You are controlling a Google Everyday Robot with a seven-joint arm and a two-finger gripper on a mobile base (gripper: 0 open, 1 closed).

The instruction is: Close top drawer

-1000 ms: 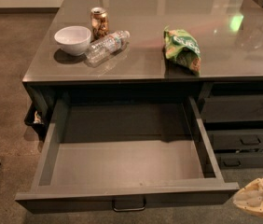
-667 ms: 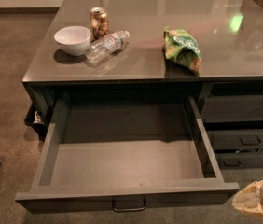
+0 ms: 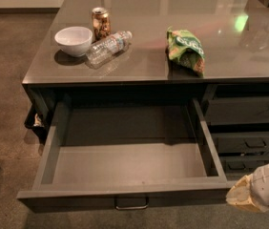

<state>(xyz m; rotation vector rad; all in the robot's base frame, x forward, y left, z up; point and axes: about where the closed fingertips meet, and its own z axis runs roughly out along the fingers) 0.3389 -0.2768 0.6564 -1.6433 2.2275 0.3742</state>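
The top drawer (image 3: 125, 163) is pulled far out of the left part of the cabinet. Its inside holds nothing, and its bar handle (image 3: 131, 203) faces the camera. Just off the drawer's front right corner is the pale gripper (image 3: 250, 198); whether it is spread or closed cannot be made out. To the right of the drawer, the narrower drawers (image 3: 246, 109) are pushed in. Above the drawer lies the glossy grey tabletop (image 3: 139, 66). On it, above the drawer's left half, are a white bowl (image 3: 73, 40) with nothing visible in it, a can (image 3: 100, 23) and a plastic bottle (image 3: 108, 46) on its side. A green snack bag (image 3: 186, 50) lies above the drawer's right end. Brown floor (image 3: 5, 80) lies left of the drawer. The drawer is as far out as a second ago, and the gripper is slightly lower.
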